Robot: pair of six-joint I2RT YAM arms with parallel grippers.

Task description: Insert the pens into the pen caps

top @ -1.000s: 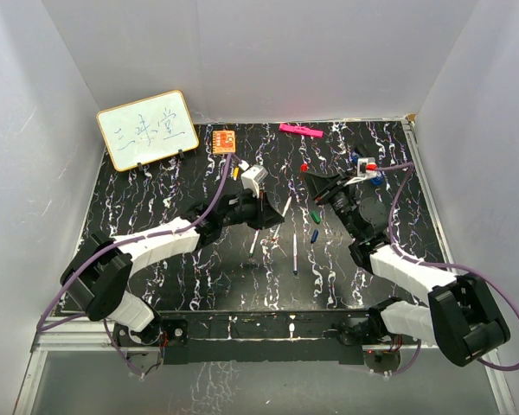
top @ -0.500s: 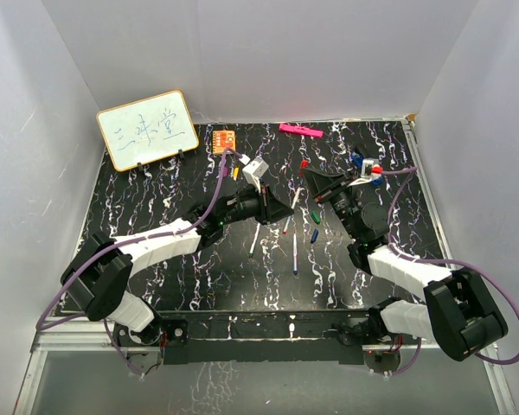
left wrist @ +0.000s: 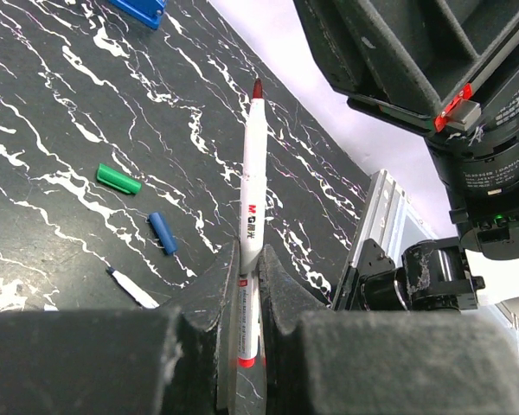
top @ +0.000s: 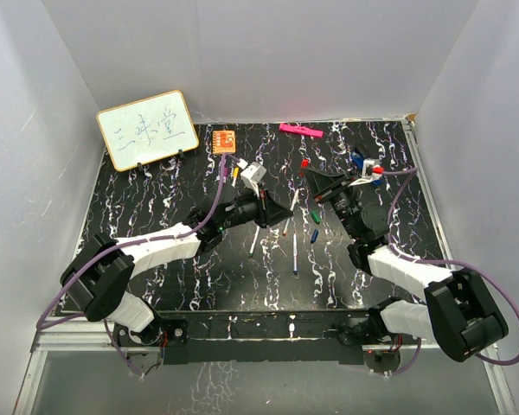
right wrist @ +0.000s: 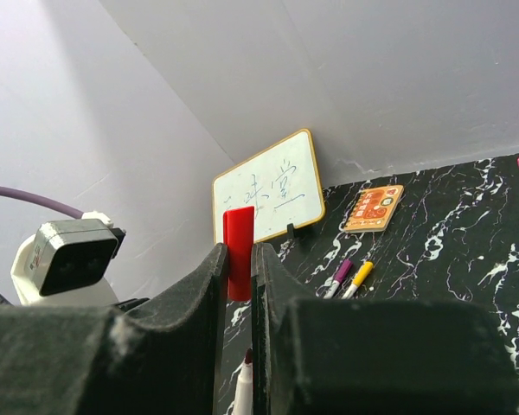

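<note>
Above the black marbled tabletop (top: 147,199), near its middle, the left gripper (left wrist: 245,281) is clamped on the red-tipped pen (left wrist: 253,199). The right gripper (right wrist: 238,259) is closed on the red cap (right wrist: 238,238), which is held apart from the pen tip. A green cap (left wrist: 118,179) and a blue cap (left wrist: 163,233) are seen lying on the tabletop.

White red-tipped pen (left wrist: 252,186), red cap (right wrist: 238,251), black white-veined table (top: 156,199).
</note>
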